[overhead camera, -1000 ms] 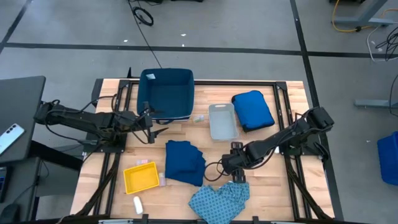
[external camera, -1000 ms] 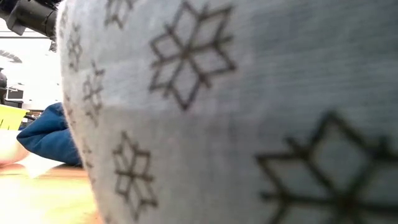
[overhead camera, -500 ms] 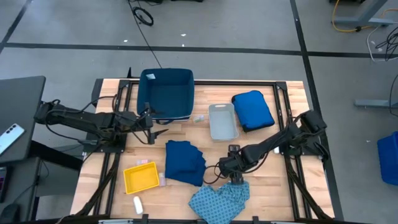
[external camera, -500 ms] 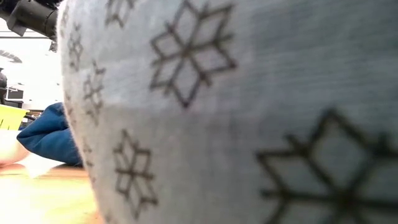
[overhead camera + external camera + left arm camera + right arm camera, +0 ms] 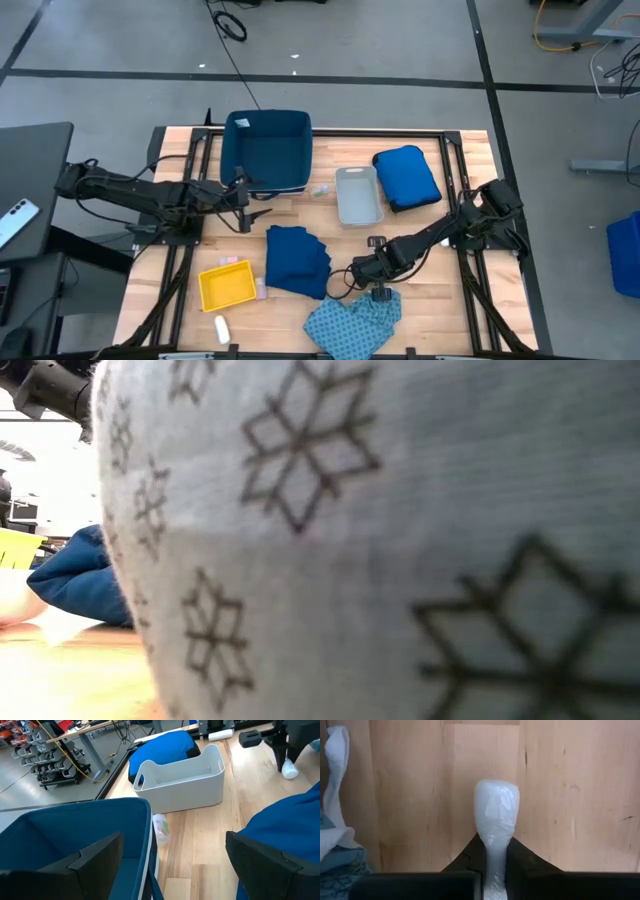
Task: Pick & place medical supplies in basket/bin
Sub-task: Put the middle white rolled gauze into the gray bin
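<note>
Right gripper is down at the table just beside the light blue patterned garment, on its side facing the grey tray. Jaws are pinched nearly shut on a small white packet; the fingertips bite one end, and the rest sticks out forward, lying on or just above the bare wood, can't tell which.

Handling, my read: the packet looks like soft plastic wrap over a squashy fill, and it necks down where the jaws squeeze. Light, compliant, slick film. The end grip means it will likely droop or swing on lift, and could slide out if the squeeze is only on loose wrap. A mid-body grip across the short axis would hold better. Nothing fragile evident.

Left gripper hovers beside the navy bin, at the bin's side facing the navy garment, jaws spread wide, holding nothing. A second small packet lies on the wood between bin and grey tray.

Relative to the grey tray: the royal-blue bundle sits just beside it, away from the bin; the navy garment is near it, toward the patterned garment; the yellow tray is well apart, beyond the navy garment. Another white packet lies near the yellow tray at the table edge.

Low view is blocked by patterned cloth.
</note>
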Controlling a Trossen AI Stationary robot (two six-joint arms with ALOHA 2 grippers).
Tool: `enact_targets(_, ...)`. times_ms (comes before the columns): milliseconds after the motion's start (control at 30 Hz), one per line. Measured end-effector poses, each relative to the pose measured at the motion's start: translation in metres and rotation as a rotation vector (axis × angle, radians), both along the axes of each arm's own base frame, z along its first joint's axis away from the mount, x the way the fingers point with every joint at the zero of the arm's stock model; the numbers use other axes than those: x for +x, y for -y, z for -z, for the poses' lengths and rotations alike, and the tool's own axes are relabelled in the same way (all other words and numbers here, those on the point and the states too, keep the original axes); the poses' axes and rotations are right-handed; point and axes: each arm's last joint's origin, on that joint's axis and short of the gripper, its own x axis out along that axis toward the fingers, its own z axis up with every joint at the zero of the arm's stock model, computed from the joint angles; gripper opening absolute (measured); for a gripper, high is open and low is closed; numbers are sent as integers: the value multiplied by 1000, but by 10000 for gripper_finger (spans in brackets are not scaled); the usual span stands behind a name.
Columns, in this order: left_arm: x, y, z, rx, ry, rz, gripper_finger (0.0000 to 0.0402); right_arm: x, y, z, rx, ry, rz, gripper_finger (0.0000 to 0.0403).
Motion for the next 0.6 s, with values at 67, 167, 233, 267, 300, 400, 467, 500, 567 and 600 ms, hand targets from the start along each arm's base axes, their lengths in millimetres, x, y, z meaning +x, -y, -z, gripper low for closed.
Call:
enact_targets(67, 1, 0, 1, 0, -5, 0, 355, -1, -2, -1, -19, 11, -6, 33)
enact_targets(167, 1, 0, 1, -4, -1, 6, 355, -2, -5, -2, -38, 25, -13, 33)
enact_targets(233, 1, 1, 0, -16, 6, 21, 355, -1, -8, -8, -50, 57, -18, 33)
enact_targets(267, 2, 1, -1, -19, 14, 31, 355, 0, -9, -12, -54, 78, -17, 33)
enact_targets(300, 2, 2, -1, -25, 22, 44, 355, 1, -11, -17, -51, 104, -17, 33)
enact_targets(400, 3, 2, -4, -36, 50, 76, 355, 3, -14, -31, -85, 183, -14, 33)
enact_targets(467, 3, 3, -5, -42, 59, 93, 355, 5, -15, -39, -89, 248, -11, 33)
enact_targets(500, 3, 3, -5, -44, 62, 100, 355, 6, -16, -43, -94, 282, -9, 33)
enact_targets(567, 4, 3, -5, -45, 64, 104, 355, 7, -16, -50, -114, 349, -12, 33)
enact_targets(600, 4, 3, -6, -45, 67, 105, 355, 9, -17, -53, -128, 385, -18, 33)
